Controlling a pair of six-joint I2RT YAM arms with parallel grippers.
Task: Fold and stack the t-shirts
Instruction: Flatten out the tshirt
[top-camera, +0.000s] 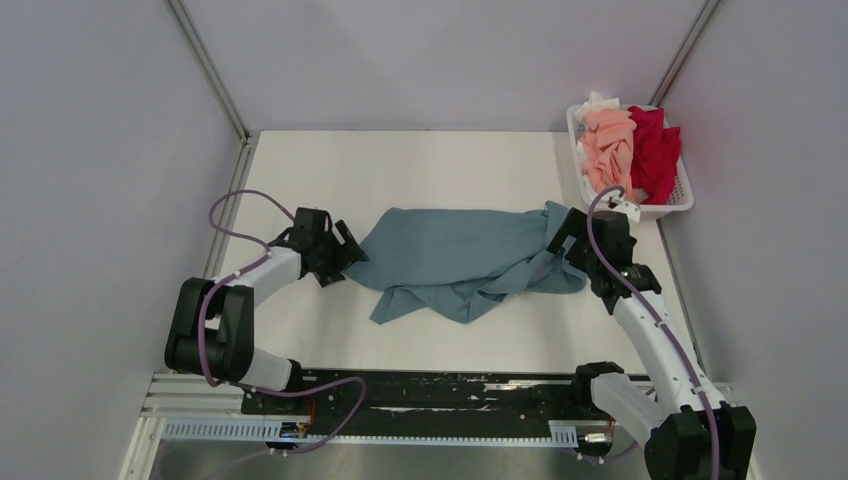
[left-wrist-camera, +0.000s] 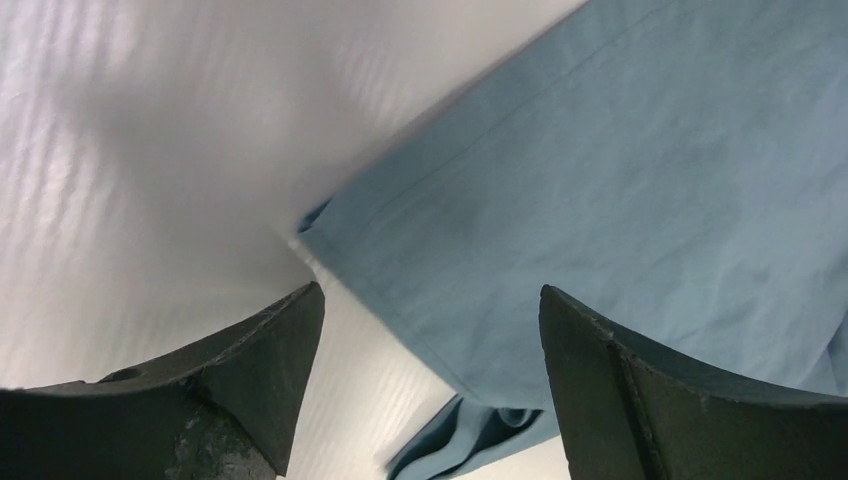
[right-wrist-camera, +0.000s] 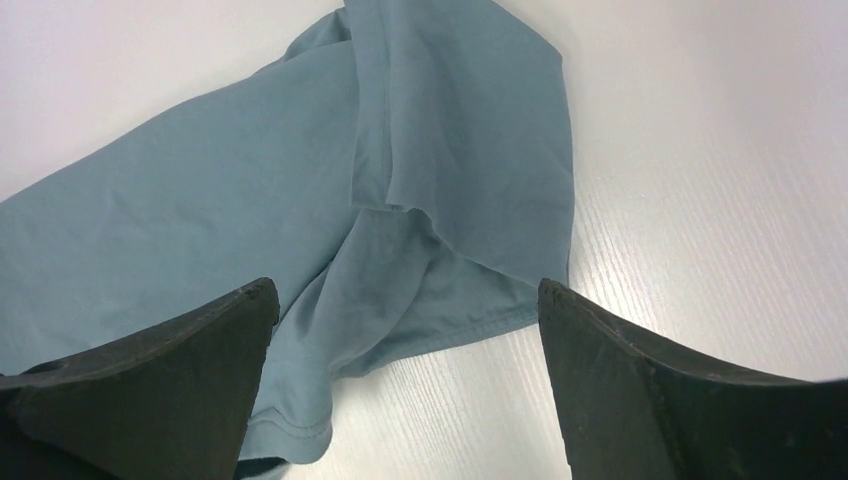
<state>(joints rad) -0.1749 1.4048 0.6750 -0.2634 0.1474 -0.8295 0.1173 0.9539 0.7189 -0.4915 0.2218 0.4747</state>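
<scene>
Blue-grey t-shirt (top-camera: 462, 258): unfolded and crumpled at the middle of the counter (top-camera: 400, 165), stretched from left to right, with loose folds trailing toward the near edge.
Left tool (top-camera: 348, 250): spread wide, pinching nothing; placed at the shirt's left end, on the side of the counter's left edge.
Left fingers (left-wrist-camera: 250, 370): dark, set well apart in the left wrist view, with a hemmed corner of the blue-grey cloth lying below the gap and bare counter beside it; cannot tell whether touching the cloth.
Right tool (top-camera: 562, 232): also spread wide, gripping nothing; placed at the shirt's right end, toward the counter's right edge.
Right fingers (right-wrist-camera: 150, 380): apart, above a folded-over flap and a curved hem of the same shirt, with white counter showing to the right.
Basket (top-camera: 684, 200): white slatted plastic, at the far right corner of the counter, only a little apart from the blue-grey shirt.
Salmon pink t-shirt (top-camera: 608, 150): bunched in the basket's left half.
Crimson red t-shirt (top-camera: 656, 150): bunched in the basket's right half, touching the pink one.
White t-shirt (top-camera: 598, 101): only a small part visible at the basket's far edge, behind the pink cloth.
</scene>
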